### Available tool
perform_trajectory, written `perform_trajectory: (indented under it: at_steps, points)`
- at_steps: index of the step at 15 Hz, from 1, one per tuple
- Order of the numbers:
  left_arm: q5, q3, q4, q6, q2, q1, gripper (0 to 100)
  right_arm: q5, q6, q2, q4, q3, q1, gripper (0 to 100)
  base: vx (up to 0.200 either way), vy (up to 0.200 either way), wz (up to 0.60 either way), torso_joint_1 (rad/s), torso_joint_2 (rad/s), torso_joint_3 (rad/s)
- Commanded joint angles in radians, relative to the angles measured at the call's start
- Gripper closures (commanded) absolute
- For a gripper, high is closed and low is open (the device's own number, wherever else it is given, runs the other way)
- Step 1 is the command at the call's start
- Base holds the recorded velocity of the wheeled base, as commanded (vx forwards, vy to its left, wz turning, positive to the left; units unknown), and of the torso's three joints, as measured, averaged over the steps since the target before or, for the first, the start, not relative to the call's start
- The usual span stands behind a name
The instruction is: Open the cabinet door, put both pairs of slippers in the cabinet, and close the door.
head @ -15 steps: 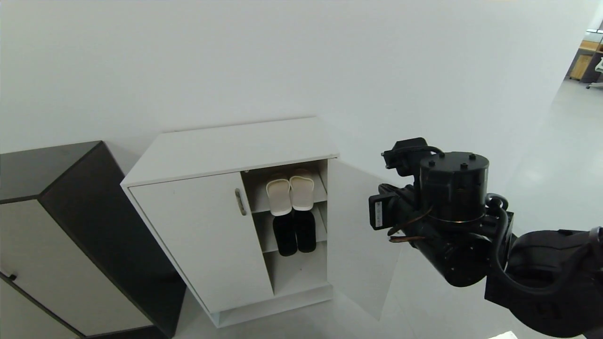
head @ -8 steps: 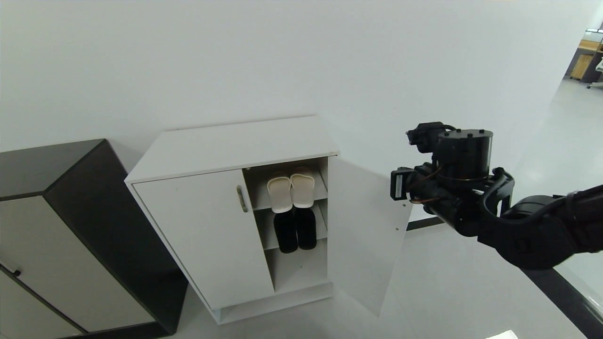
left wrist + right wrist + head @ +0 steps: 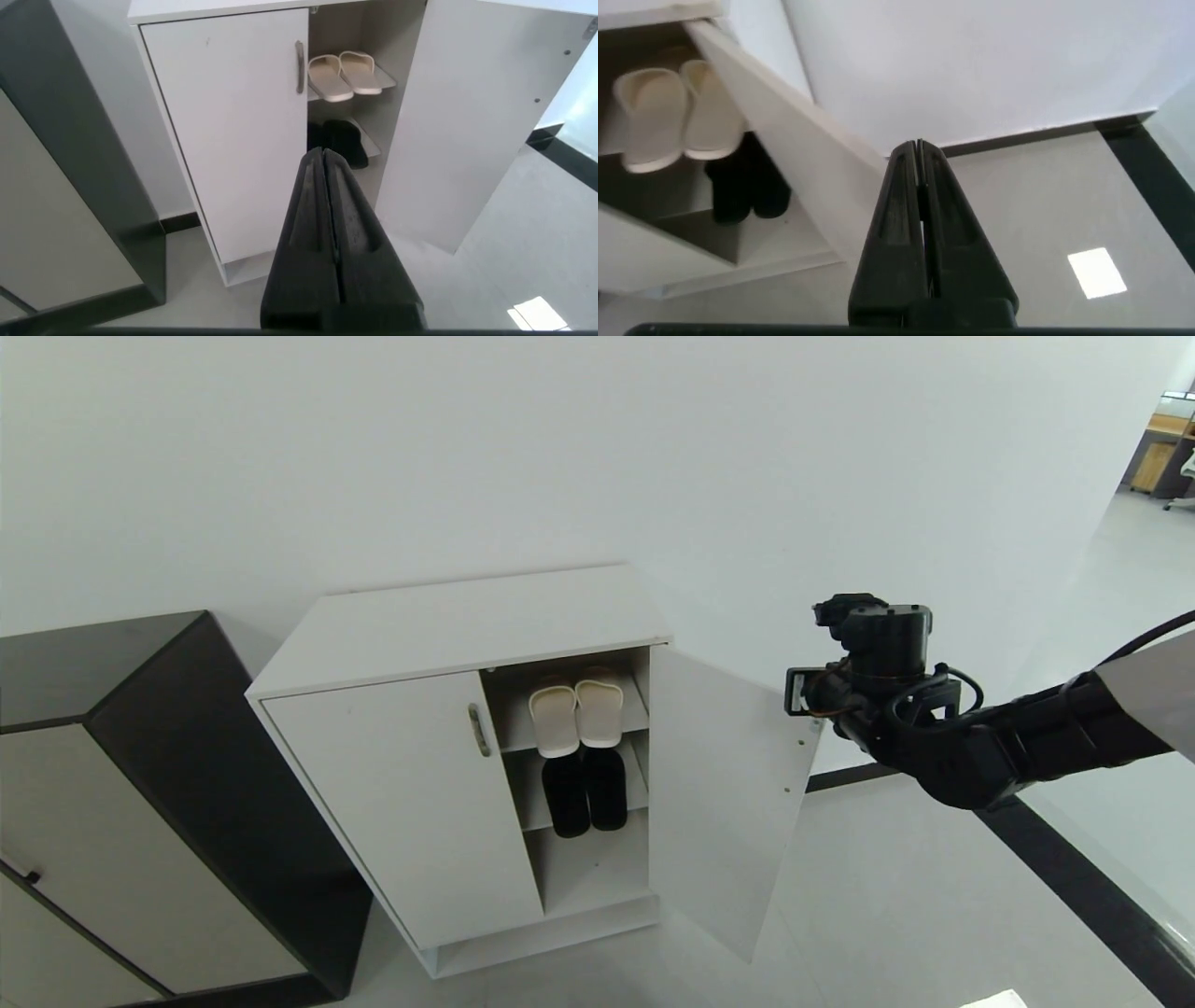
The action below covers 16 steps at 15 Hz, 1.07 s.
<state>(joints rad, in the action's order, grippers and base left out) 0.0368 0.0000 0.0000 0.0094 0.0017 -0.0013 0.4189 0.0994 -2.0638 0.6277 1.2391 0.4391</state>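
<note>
- Cabinet (image 3: 467, 625): white, two doors, standing on the floor (image 3: 887, 915) against a pale wall (image 3: 560, 448)
- Right-hand door (image 3: 728, 803): swung wide open, with its inner face turned towards the head camera; left-hand door (image 3: 392, 803): shut, with an upright metal handle (image 3: 477, 732) near its inner edge
- White slippers (image 3: 576, 714): inside the cabinet on the upper shelf; the pair lies side by side and touching; also seen through the open side in the left wrist view (image 3: 350, 73) and the right wrist view (image 3: 677, 112)
- Black slippers (image 3: 585, 791): inside the cabinet on the shelf directly below the white pair, side by side; their front ends reach past the shelf edge
- Right arm (image 3: 943, 756): stretched out level, with its wrist just beside the upper free corner of the open door
- Right gripper (image 3: 920, 149): fingers pressed together, nothing between them; the tip is near the free edge of the open door; contact with the door cannot be determined
- Left gripper (image 3: 323, 154): fingers pressed together, holding nothing; it points at the cabinet front from well apart, in line with the gap between the two doors
- Dark cabinet (image 3: 140, 784): black with pale door fronts, standing just beside the white cabinet on its left
</note>
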Motion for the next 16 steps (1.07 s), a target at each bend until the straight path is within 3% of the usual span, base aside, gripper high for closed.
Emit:
perform_trajectory:
  at_steps: [1,16]
  points:
    - [0.0,0.0,0.0,0.001,0.001,0.0,100,-0.009,0.002,-0.047,0.0,0.017,-0.011,100,0.0,0.0,0.0,0.0,0.0,0.0]
    - [0.0,0.0,0.0,0.0,0.001,0.0,100,-0.012,0.003,-0.081,0.003,0.016,-0.02,100,0.0,0.0,0.0,0.0,0.0,0.0]
